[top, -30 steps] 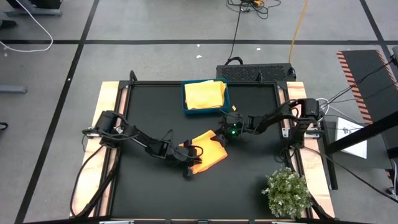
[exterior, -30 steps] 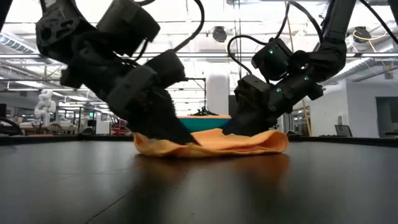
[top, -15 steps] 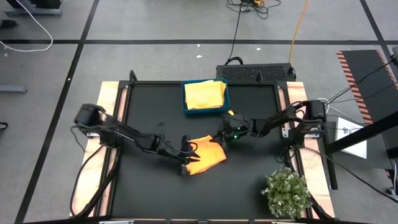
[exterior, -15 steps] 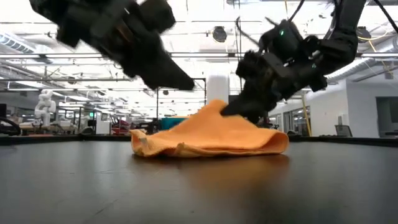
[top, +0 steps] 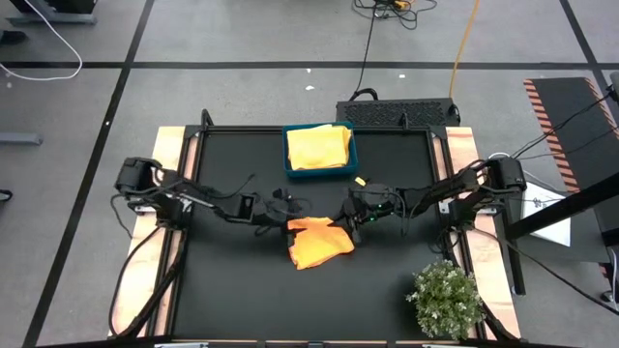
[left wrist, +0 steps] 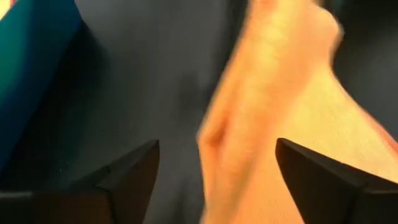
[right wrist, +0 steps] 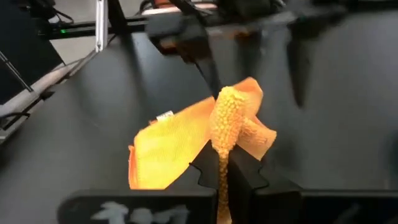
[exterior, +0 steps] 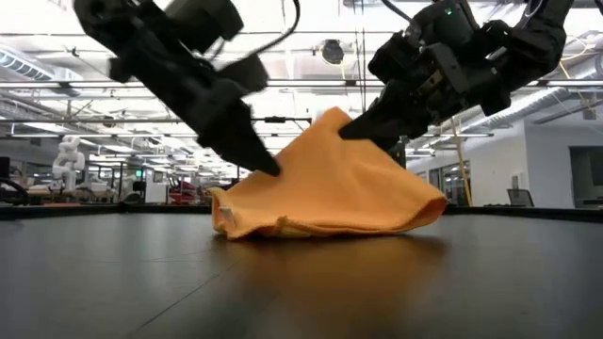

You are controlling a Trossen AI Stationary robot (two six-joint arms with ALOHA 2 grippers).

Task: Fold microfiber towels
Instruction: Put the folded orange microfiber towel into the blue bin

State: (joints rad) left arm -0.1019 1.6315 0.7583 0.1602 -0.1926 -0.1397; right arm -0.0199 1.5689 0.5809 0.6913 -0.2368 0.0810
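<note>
Mid-fold near the surface's middle, the right gripper [right wrist: 225,167] pinched the orange towel [top: 319,241]'s corner while the left gripper [left wrist: 214,171] gaped released; next, carrying that corner across.

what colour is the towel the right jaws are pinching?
Orange. The towel shows best in the right wrist view, a fold of it clamped in the right gripper.

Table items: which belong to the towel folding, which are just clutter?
Job:
- orange towel, mid-table, one edge lifted
- right gripper, shut on the orange towel
- left gripper, open, beside the towel
- yellow towel, in the tray
- teal tray, at the table's far edge

Lying about:
- green plant, near right corner
</note>
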